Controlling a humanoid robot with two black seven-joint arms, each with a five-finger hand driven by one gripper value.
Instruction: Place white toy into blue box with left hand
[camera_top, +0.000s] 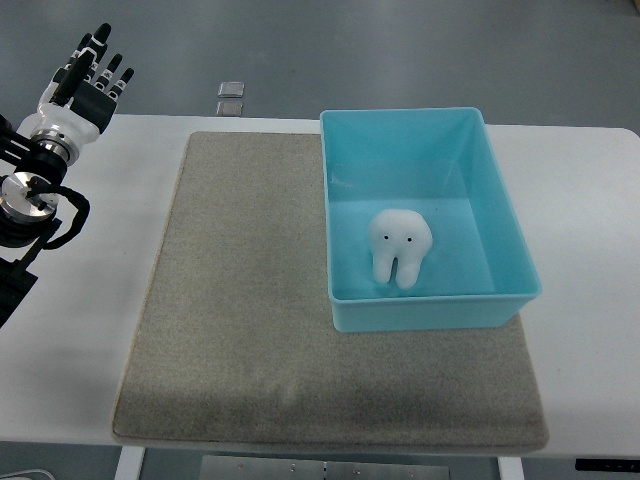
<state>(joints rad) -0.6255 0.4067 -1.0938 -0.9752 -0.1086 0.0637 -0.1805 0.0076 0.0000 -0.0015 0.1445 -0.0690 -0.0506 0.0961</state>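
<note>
White toy (400, 246) sits inside the blue box (505, 235), near its front wall. Your left hand (90, 75) hovers far off, fingers loosely extended, empty. Keep it clear of the worktop (100, 330).

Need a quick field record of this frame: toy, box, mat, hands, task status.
toy: white toy, tooth-shaped, lying inside the blue box near its front wall
box: blue box, open top, on the right part of the mat
mat: grey mat on the white table
left robot hand: at the top left corner, fingers spread, holding nothing, far from the box
right robot hand: not in view
task status: toy already in the box
</note>
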